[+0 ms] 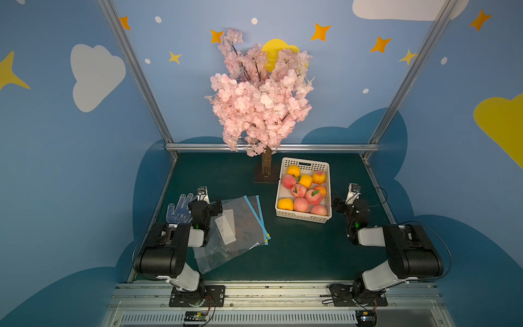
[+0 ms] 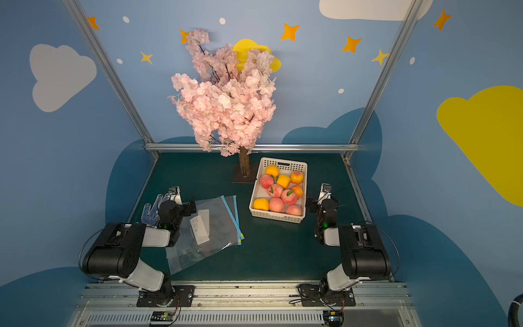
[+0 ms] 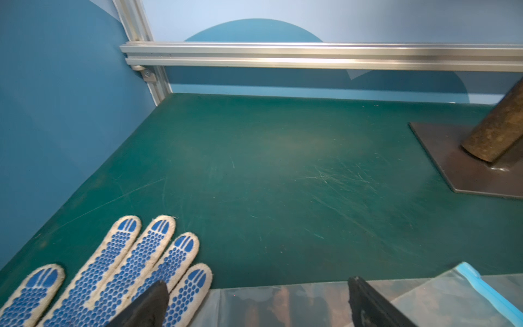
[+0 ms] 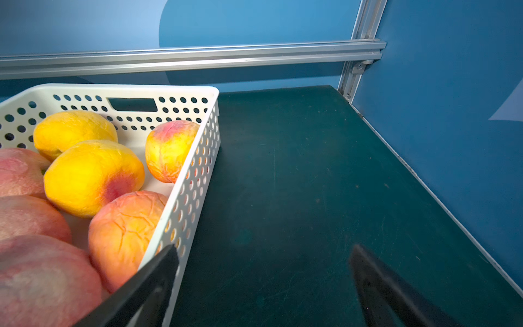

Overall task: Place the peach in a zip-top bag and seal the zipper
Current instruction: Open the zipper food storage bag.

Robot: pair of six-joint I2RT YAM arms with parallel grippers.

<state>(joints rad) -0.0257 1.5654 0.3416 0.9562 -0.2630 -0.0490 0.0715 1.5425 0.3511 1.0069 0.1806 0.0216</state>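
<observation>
From my station I see both claws released and gripping nothing. The left gripper (image 3: 256, 291) has its jaws spread wide, one finger above the dotted blue-and-white glove (image 3: 107, 271) and its partner above the edge of the zip-top bags (image 1: 240, 226). The right gripper (image 4: 264, 252) is just as wide, one finger in front of the right wall of the white basket (image 4: 195, 181) and the other over the bare green table (image 4: 297, 184). The peaches (image 1: 300, 204) all lie in that basket, pink, orange and yellow ones packed together, right of centre and towards the far side. The bags lie flat and overlapped on the left of the table, clear plastic with their blue zipper strips (image 3: 478, 281) along the right edge, near the basket but not touching it; I cannot tell whether the zippers are closed. The glove lies flat at the left edge, just left of the left arm's wrist. A pink blossom tree (image 1: 260, 93) stands on a dark base plate at the far middle, just left of the basket
</observation>
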